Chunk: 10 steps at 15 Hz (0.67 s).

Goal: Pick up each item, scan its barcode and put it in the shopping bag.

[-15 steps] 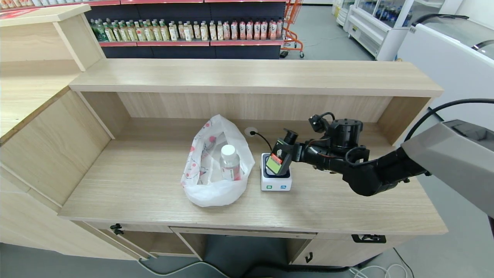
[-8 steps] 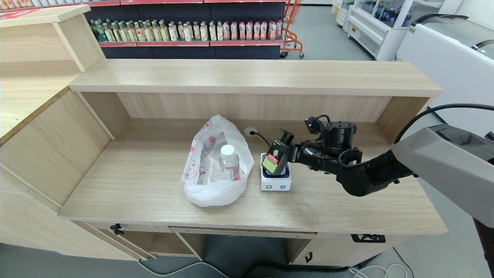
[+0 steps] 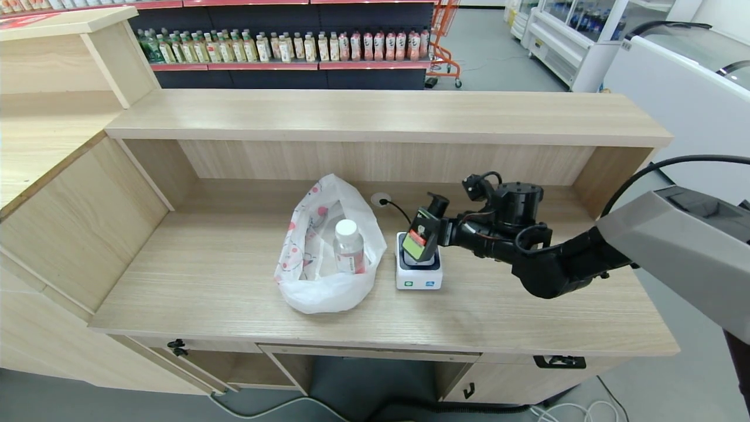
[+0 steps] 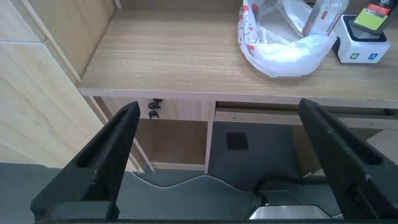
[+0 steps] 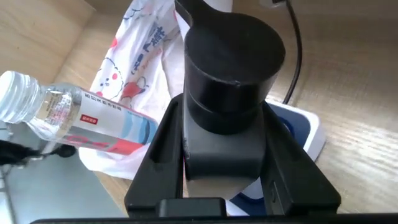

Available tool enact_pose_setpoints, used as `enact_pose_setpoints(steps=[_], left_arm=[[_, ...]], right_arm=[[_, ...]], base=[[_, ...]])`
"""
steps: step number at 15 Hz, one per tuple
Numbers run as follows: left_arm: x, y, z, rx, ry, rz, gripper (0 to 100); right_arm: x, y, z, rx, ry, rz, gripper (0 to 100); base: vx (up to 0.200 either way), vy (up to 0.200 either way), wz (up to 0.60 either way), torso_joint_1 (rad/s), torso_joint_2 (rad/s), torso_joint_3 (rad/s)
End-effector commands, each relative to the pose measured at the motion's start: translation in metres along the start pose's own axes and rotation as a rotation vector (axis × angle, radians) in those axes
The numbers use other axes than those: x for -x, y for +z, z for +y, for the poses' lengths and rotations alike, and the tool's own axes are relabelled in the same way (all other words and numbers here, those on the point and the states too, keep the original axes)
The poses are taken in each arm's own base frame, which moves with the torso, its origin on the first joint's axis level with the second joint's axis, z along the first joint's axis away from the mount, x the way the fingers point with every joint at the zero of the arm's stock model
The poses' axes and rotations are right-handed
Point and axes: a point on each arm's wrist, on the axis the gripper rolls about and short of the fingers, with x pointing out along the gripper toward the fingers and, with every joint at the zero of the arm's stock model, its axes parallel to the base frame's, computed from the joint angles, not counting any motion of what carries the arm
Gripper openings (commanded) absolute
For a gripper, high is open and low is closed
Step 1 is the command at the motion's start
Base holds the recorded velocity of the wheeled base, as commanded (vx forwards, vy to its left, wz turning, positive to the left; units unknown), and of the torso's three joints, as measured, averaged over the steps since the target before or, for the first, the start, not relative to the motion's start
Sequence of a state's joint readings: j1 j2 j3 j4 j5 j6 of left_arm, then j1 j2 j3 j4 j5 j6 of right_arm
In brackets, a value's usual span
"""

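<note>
Green and red print is covering the face of the small item [image 3: 415,247], too small to read. The right gripper [image 3: 423,234] is clamping this item just above the white scanner [image 3: 418,280], whose front is showing one green and one blue square. Just beside the scanner on the wooden counter [image 3: 222,275], a white shopping bag [image 3: 328,293] with red patterning is holding an upright clear bottle [image 3: 349,249] with a white cap and a red-banded label. The right arm is stretching in across the counter. The left gripper [image 4: 219,109] is hanging in front of the counter, higher than its top, fingers spread wide.
</note>
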State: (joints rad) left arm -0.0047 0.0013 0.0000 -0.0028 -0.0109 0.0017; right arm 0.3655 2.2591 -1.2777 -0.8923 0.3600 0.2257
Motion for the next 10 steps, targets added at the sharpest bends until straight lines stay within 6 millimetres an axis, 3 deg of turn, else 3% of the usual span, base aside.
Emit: enact_pose_setpoints(steps=[1, 2, 5, 6, 10], left_arm=[[0.0, 0.0, 0.0, 0.0, 0.0, 0.0, 100], [0.0, 0.0, 0.0, 0.0, 0.0, 0.0, 100], [0.0, 0.0, 0.0, 0.0, 0.0, 0.0, 100], [0.0, 0.0, 0.0, -0.001, 0.0, 0.0, 100], [0.0, 0.0, 0.0, 0.0, 0.0, 0.0, 100]], right_arm=[[0.039, 0.043, 0.022, 0.116, -0.017, -0.129, 0], [0.053, 0.052, 0.016, 0.178, -0.052, -0.142, 0], [0.074, 0.056, -0.02, 0.302, -0.157, -0.174, 0], [0.078, 0.057, -0.023, 0.305, -0.17, -0.173, 0], [0.079, 0.06, -0.022, 0.307, -0.171, -0.178, 0]], base=[[0.0, 0.0, 0.0, 0.0, 0.0, 0.0], [0.0, 0.0, 0.0, 0.0, 0.0, 0.0], [0.0, 0.0, 0.0, 0.0, 0.0, 0.0], [0.0, 0.0, 0.0, 0.0, 0.0, 0.0], [0.0, 0.2, 0.0, 0.001, 0.0, 0.005]])
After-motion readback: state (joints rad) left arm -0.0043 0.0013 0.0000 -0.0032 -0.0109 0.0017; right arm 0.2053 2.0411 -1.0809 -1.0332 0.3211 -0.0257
